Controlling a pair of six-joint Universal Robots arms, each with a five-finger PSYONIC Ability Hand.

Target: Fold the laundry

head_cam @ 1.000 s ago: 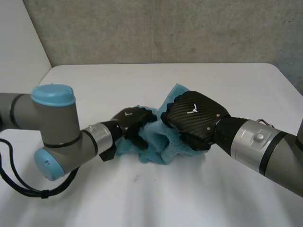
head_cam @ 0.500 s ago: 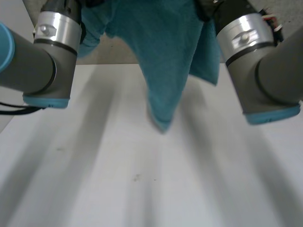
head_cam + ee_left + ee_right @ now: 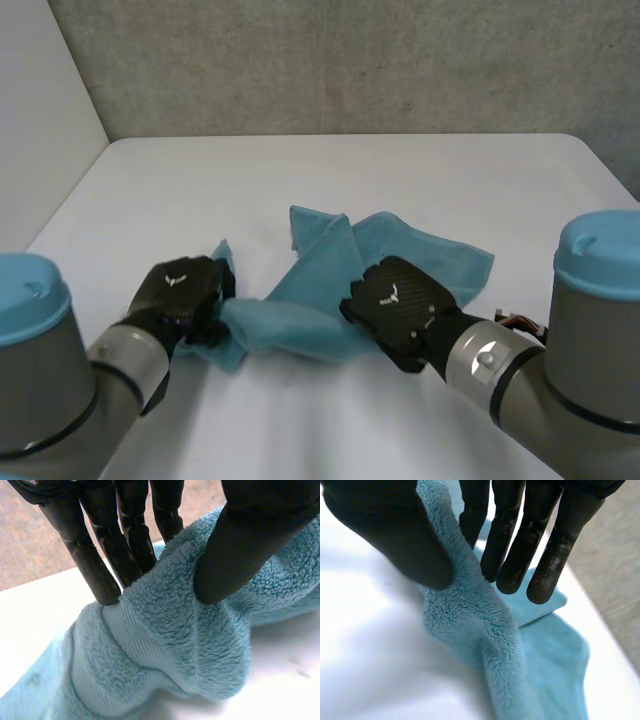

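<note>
The teal towel (image 3: 320, 270) lies on the white bench (image 3: 300, 170), rumpled and partly spread, with one peaked fold standing near its middle and a flatter flap reaching away toward the right arm's side. Half a second ago it hung in the air from both raised hands. A second ago it sat bunched in a tight heap between them, farther back on the bench. Now both hands are low at the near side. The left hand (image 3: 180, 292) grips the towel's left end: in its wrist view the fingers (image 3: 107, 575) and the thumb (image 3: 240, 555) pinch a thick roll of terry between them, and a flat woven band (image 3: 135, 645) crosses the pile just below the fingertips. The right hand (image 3: 395, 305) is clamped on the near edge toward the middle. In its wrist view a raised ridge of cloth is nipped between the thumb (image 3: 390, 535) and the fingers (image 3: 520, 550), the rest of the towel trailing off flat on the bench. Each hand carries a small white emblem (image 3: 388, 293) on its back, too small to read as letters. A grey wall (image 3: 350, 60) rises behind the bench.
</note>
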